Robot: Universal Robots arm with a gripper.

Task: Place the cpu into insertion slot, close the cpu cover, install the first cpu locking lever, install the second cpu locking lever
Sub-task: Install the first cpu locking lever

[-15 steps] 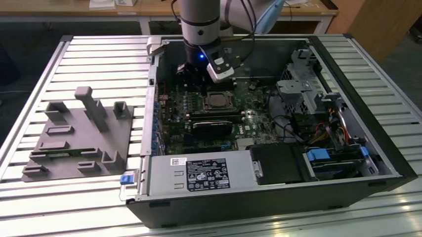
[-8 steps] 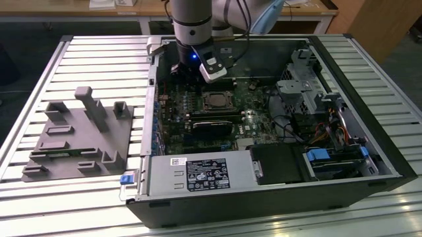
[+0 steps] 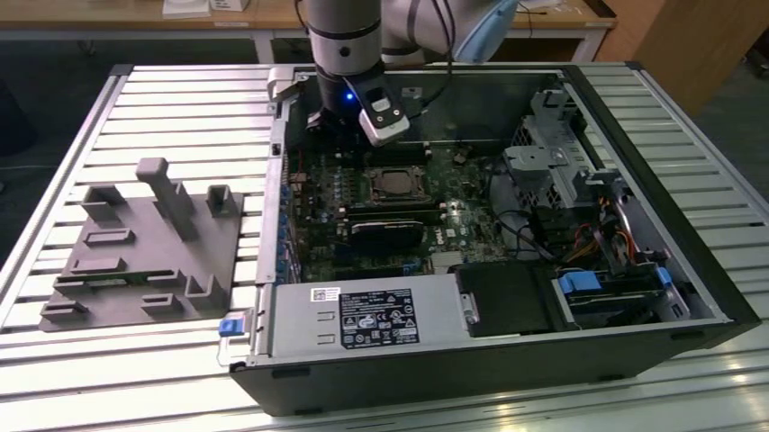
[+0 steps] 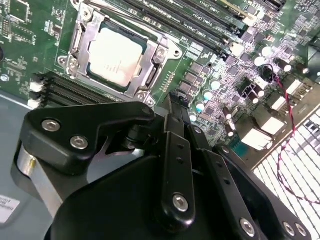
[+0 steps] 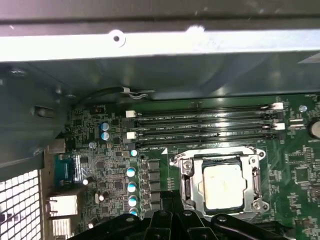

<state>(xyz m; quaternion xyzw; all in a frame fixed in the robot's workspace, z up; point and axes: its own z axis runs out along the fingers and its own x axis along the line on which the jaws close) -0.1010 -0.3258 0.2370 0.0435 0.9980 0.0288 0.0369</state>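
Hovering over the motherboard (image 3: 315, 193) inside the open computer case (image 3: 673, 180), the gripper (image 3: 330, 135) has its fingers drawn together and holds nothing; both wrist views show the same shut, empty fingertips.

In the exterior view, the cpu (image 3: 391, 184) lies between four and five o'clock from the gripper, near it but not beneath it. The chip is square, so it has no long axis to align with. It sits flat in the insertion slot (image 4: 146, 50), its pale metal top showing through the cut-out of the cpu cover (image 4: 152, 75). That cover looks folded down around it. Whether the thin locking levers along the cover's edges are hooked, I cannot tell.

In the first wrist view, the cpu (image 5: 223, 186) lies just off the gripper (image 5: 175, 214). The long black memory slots (image 5: 205, 116) run parallel to the socket's far edge, between it and the case wall. A row of capacitors (image 5: 131, 187) stands beside the cover, low enough not to bar the way.

Back in the exterior view, a black module (image 3: 384, 229) lies at six o'clock from the cpu. A grey fixture block (image 3: 150, 243) sits outside the case, at about nine o'clock.
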